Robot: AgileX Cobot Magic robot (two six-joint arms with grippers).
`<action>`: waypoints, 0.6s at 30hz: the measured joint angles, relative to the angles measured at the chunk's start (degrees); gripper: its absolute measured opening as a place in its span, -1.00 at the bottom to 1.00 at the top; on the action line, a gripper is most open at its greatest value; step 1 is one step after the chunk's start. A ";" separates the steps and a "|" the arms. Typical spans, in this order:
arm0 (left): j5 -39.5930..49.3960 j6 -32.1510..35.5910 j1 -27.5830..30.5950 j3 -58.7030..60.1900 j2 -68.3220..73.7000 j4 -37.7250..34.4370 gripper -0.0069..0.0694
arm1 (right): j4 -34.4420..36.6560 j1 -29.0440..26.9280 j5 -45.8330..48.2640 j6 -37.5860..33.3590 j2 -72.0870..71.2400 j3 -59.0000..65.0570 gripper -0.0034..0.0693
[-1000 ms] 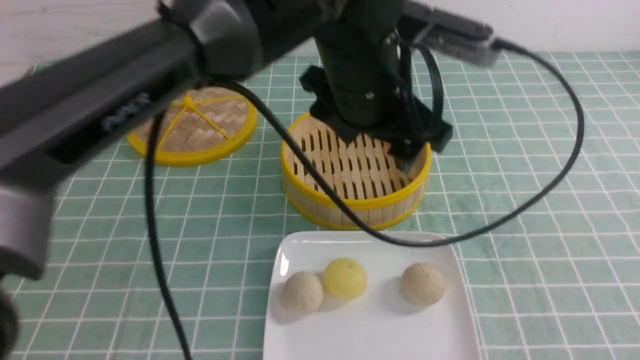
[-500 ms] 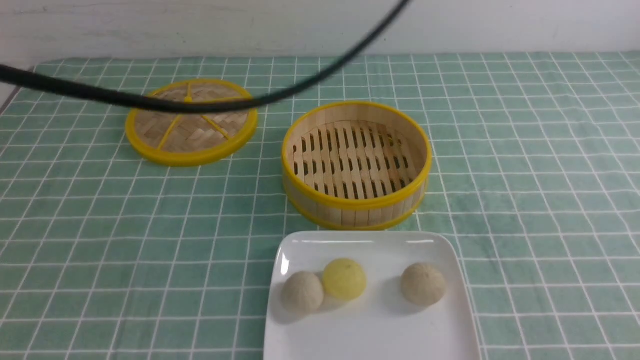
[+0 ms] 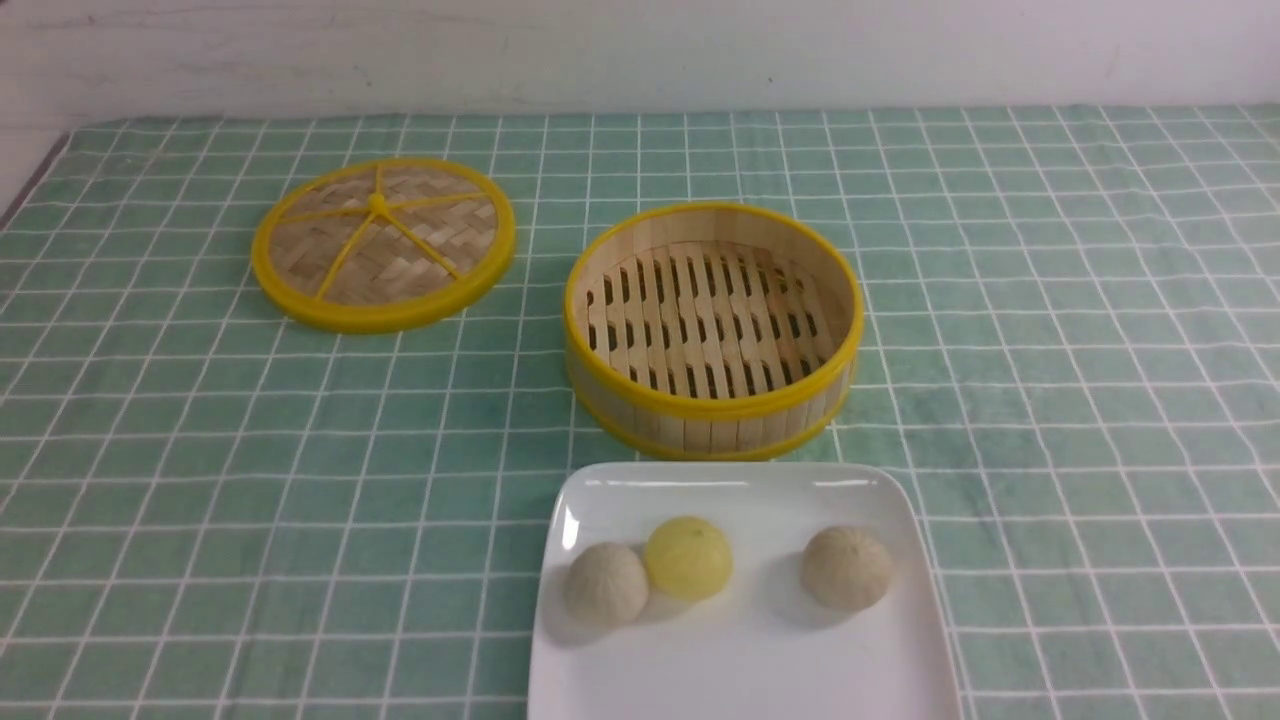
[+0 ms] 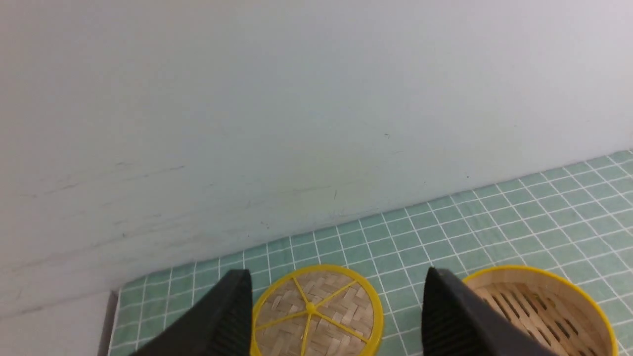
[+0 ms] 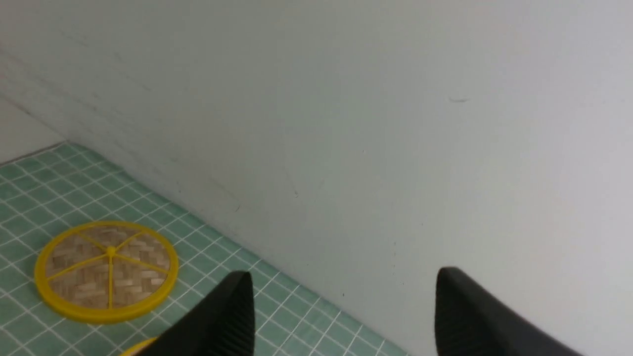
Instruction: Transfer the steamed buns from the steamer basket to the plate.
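Evidently soft, light: three pleated beige-and-yellow dome buns (image 3: 688, 558).
Pinch sides gently — left gripper (image 4: 337, 277), right gripper (image 5: 343, 274) both spread, empty.

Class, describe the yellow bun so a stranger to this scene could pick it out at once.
On the green checked cloth, find the white square plate in front of the steamer basket. The yellow bun is the middle of three, beside the left pale bun and apart from the right pale bun; it alone is yellow.
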 joint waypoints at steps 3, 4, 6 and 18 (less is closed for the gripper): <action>0.00 3.07 0.00 -0.03 -2.59 -0.77 0.39 | -0.18 0.00 0.10 0.00 -3.09 0.00 0.43; 0.00 3.46 0.00 -0.03 -2.93 -0.77 0.39 | -0.18 0.00 0.10 0.00 -3.32 0.00 0.43; 0.05 5.51 0.00 -0.03 -4.82 -0.83 0.39 | -0.23 0.00 1.00 0.00 -6.07 0.00 0.43; 0.05 9.97 0.00 3.22 -13.37 -2.22 0.39 | -0.34 0.00 13.92 0.00 -20.28 6.89 0.43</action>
